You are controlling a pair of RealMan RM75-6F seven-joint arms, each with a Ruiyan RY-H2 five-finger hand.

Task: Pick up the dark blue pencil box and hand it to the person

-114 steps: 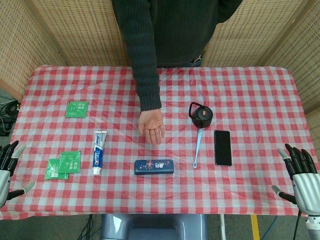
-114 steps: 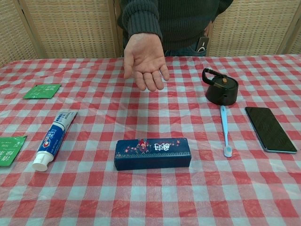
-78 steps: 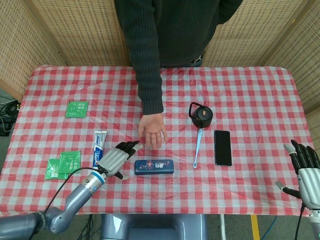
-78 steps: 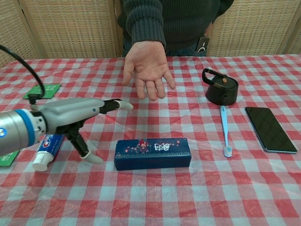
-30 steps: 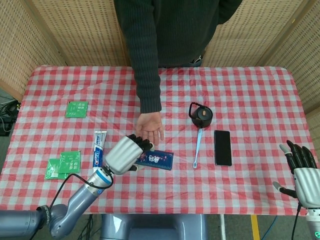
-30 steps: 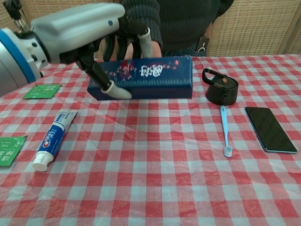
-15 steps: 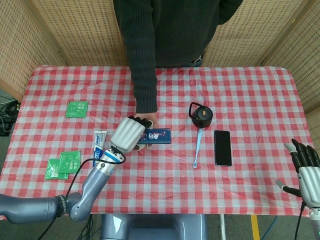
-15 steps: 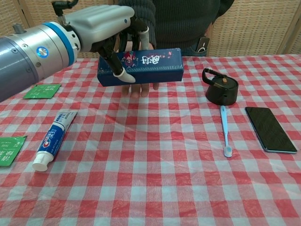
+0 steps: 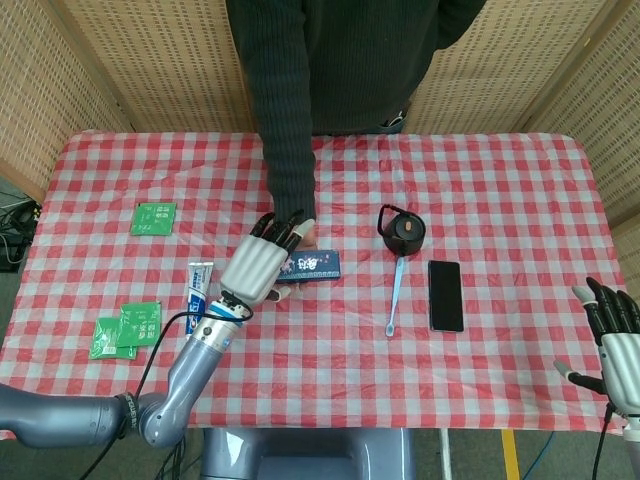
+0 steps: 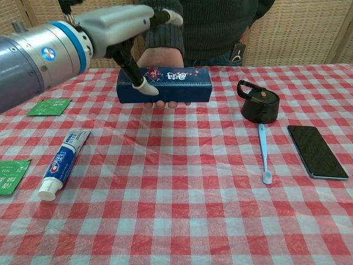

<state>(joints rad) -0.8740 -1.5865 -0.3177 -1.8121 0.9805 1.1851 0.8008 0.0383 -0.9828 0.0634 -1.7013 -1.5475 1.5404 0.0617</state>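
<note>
The dark blue pencil box (image 10: 165,84) (image 9: 312,265) lies flat across the person's upturned palm (image 10: 160,58) above the table's middle. The person's fingertips show under its front edge. My left hand (image 10: 118,30) (image 9: 262,262) is at the box's left end. Its fingers (image 10: 165,16) are stretched out above the box and off it, and only the thumb tip touches the front face. My right hand (image 9: 610,340) hangs at the table's near right corner, fingers apart, holding nothing.
A toothpaste tube (image 10: 62,163) and green packets (image 10: 49,106) (image 10: 11,175) lie on the left of the checked cloth. A black kettle (image 10: 258,102), a blue toothbrush (image 10: 263,152) and a phone (image 10: 317,150) lie on the right.
My left hand's fingers have lifted off the top of the box and straightened. The box has settled onto the person's palm. The right hand has stayed put.
</note>
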